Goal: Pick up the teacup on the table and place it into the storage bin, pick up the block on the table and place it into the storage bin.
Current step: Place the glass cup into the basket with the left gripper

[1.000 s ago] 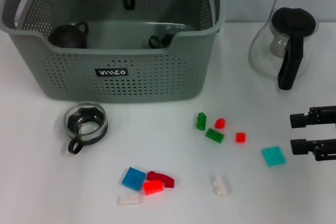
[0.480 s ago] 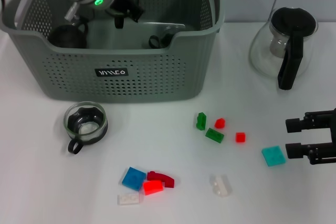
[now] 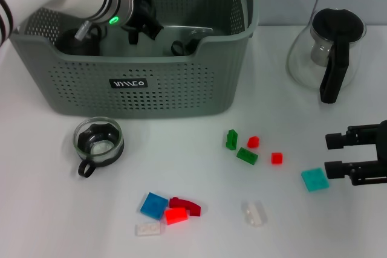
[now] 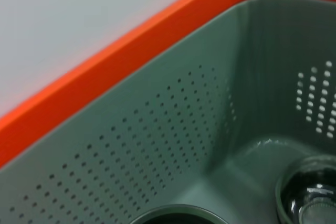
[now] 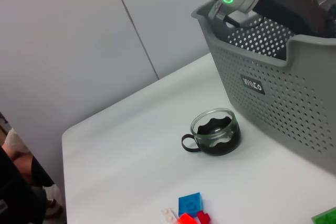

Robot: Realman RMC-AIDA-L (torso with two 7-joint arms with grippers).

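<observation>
The teacup (image 3: 98, 143) stands upright on the white worktop (image 3: 54, 209) just in front of the storage bin (image 3: 139, 83), below the bin's black label (image 3: 128, 83), its handle turned away from the bin. It is glass with a dark inner part. Two more dark cups lie inside the bin: one (image 3: 75, 39) at the bin's left end, another (image 3: 184, 46) near the notch in its front wall.

The blocks are scattered on the worktop farther from the bin. A blue block (image 3: 154, 205), a red block (image 3: 176, 215), a dark red piece (image 3: 186, 205) and a clear block (image 3: 149, 229) cluster well in front of the bin; two green blocks (image 3: 240, 148) and two small red ones (image 3: 264, 150) lie off its front right corner, with a clear block (image 3: 254, 213) beyond them.

The left arm reaches down over the bin's rear left edge, its white forearm sloping into the basket — the left end effector (image 3: 140, 23) hangs inside, above the bin floor; whether its fingers are apart or together cannot be told.

The right end effector (image 3: 336, 154) is low over the worktop, far to the right of the bin, fingers spread apart and holding nothing, just beside a teal block (image 3: 315, 179). A glass pot with a black lid and handle (image 3: 329, 49) stands to the right of the bin.
</observation>
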